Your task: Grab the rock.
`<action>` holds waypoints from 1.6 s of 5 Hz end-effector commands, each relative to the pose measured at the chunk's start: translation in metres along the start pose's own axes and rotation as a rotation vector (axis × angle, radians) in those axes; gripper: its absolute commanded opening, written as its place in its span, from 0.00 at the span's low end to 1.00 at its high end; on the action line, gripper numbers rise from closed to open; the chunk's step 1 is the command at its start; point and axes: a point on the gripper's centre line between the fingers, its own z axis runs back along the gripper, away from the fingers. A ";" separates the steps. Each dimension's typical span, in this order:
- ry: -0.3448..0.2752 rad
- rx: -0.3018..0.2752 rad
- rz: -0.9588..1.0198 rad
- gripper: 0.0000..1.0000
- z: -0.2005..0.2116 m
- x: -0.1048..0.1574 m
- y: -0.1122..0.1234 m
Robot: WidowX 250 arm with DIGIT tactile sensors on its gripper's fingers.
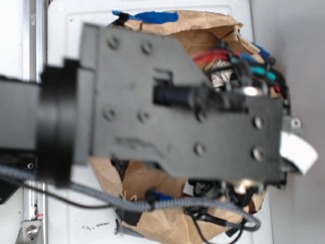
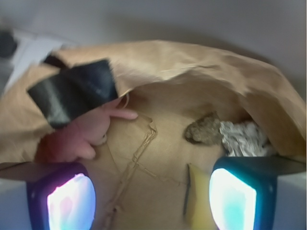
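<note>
Brown paper bag (image 2: 192,67) being entered by gripper (image 2: 152,194), jaws spread, nothing held. Rock (image 2: 204,128) lying far right, touching paper wad (image 2: 244,138). Approach step judged; rightward, forward shift being required.

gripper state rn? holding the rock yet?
Gripper: open, holding nothing. The rock lies ahead inside the paper bag, untouched by the fingers.

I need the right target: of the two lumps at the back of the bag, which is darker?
The rock, grey-brown and speckled, is darker; it sits left of the pale crumpled paper wad, touching it.
</note>
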 end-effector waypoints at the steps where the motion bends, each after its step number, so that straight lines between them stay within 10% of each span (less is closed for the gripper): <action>1: -0.050 0.021 -0.026 1.00 0.014 0.009 -0.005; 8: -0.180 0.049 0.373 1.00 -0.026 -0.018 0.013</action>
